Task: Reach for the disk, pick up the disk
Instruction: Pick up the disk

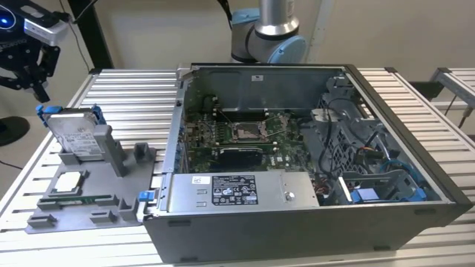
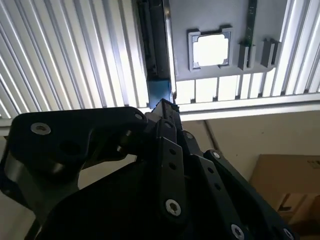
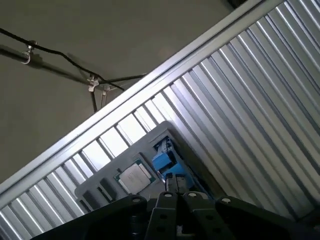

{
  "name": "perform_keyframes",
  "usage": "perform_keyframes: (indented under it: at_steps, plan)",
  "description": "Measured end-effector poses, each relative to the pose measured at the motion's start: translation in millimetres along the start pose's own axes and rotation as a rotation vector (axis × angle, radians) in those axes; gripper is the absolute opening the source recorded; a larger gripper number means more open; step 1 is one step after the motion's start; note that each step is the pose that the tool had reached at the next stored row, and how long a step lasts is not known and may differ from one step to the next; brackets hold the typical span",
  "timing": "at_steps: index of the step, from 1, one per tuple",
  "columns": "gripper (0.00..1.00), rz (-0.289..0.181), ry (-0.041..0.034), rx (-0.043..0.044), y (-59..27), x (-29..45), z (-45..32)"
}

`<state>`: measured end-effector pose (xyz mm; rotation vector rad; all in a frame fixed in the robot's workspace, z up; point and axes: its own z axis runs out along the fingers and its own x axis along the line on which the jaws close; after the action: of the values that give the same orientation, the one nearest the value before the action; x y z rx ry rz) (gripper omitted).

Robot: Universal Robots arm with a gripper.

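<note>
Disk (image 1: 74, 131) stands upright just below and beside the closed, empty fingers (image 1: 42, 90)

I see a slatted metal table (image 1: 126, 89). A grey holder plate (image 1: 82, 214) and an open computer case (image 1: 297, 228) sit on it, side by side.
</note>
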<state>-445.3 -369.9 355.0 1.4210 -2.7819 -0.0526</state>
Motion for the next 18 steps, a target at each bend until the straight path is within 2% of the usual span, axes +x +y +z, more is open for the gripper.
perform_keyframes:
  at_steps: [13, 18]
  plan:
    - [0.0, -0.235, 0.0088, 0.0001, 0.0, 0.0, 0.0]
    - [0.0, -0.327, 0.01, 0.0043, 0.0, 0.0, 0.0]
